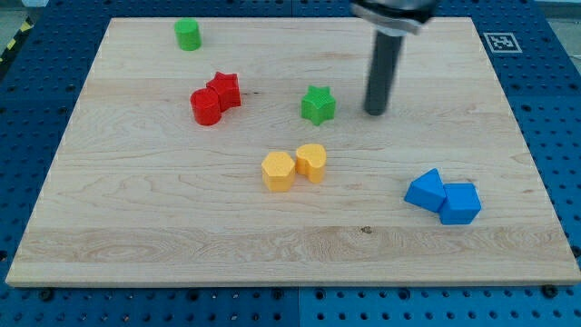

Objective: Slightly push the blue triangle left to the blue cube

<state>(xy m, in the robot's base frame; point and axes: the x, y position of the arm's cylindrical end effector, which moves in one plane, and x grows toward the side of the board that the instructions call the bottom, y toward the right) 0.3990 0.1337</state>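
My tip point(375, 112) touches nothing, just right of green star point(318, 104).

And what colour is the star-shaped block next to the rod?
Green: the green star block, clearest in the camera view.

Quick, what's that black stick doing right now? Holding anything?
My tip: holds nothing, touches no block; it stands just right of the green star, far from both blue blocks.
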